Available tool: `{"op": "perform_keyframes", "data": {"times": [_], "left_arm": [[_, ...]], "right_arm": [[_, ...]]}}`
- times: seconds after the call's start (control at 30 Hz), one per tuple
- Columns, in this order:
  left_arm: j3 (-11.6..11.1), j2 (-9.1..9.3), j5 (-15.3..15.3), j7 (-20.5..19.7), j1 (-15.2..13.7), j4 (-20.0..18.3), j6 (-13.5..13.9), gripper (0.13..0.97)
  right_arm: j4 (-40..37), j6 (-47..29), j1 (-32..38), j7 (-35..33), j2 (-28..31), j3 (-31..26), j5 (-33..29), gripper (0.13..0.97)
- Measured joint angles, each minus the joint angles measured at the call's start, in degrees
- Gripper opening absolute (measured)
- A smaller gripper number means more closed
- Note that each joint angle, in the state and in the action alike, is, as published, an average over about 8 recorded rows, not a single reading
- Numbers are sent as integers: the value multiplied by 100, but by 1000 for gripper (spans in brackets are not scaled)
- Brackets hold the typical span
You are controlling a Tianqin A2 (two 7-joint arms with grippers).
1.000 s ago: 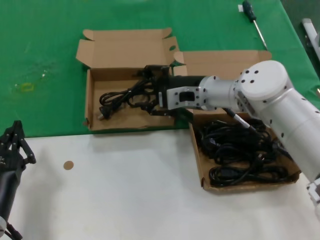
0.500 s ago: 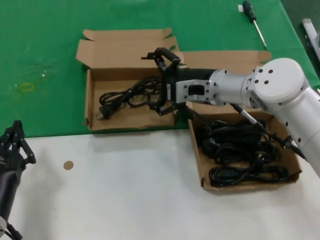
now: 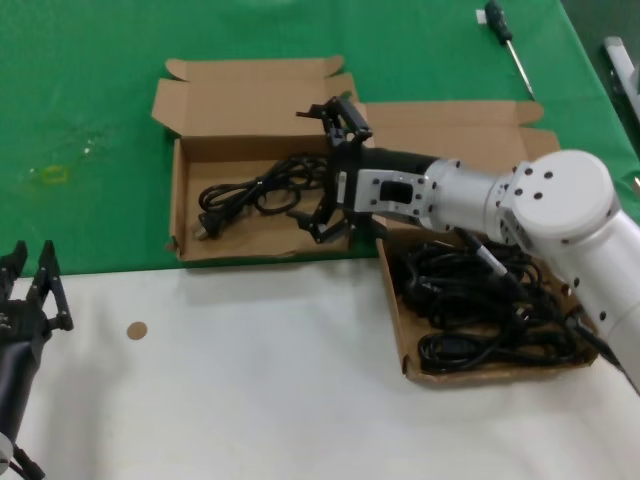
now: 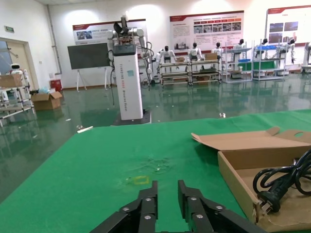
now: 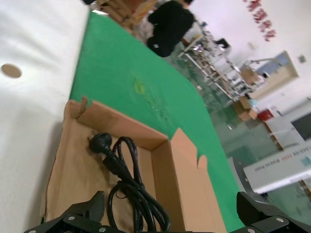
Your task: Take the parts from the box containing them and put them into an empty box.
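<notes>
Over the right edge of the smaller box [image 3: 190, 190], upper centre of the head view, we logged the right gripper [image 3: 333, 170] spread wide and empty above one cord bundle [image 3: 260, 190]; risk noted: its lower finger snagging a loop and dragging it out, remaining cords [image 3: 480, 300] in the larger box [image 3: 400, 330], left gripper [image 3: 25, 300] parked lower left, nearly closed.

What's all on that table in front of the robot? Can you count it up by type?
Cardboard boxes: 2, the smaller box and the larger box.
Screwdrivers: 1.
Cord groups: 2, one cord in the smaller box, a tangled pile uncountable.
Total: 5.
</notes>
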Motion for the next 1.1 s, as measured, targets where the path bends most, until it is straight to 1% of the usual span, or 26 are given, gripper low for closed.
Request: {"op": "perform_keyframes", "data": {"times": [0.13,0.23,0.27,0.53,0.67,0.93,0.97,1.1], "left_arm": [[0,0,0,0,0,0,0,240],[0,0,0,0,0,0,0,276],[0,0,0,0,0,0,0,276],[0,0,-1,0,0,0,0,446],[0,0,-1,0,0,0,0,446],[0,0,-1,1,0,0,0,670],[0,0,-1,1,0,0,0,670],[0,0,-1,1,0,0,0,755]], "right_arm": [[215,197,-277,179,11,134,102,948],[381,351,-491,319,20,238,181,952],[438,403,-564,367,23,273,208,954],[890,818,-1147,745,47,556,422,966],[1117,1026,-1439,934,59,698,530,966],[1568,1440,-2024,1312,84,981,744,966],[1625,1493,-2098,1359,87,1017,771,966],[1852,1701,-2390,1549,99,1157,879,966]]}}
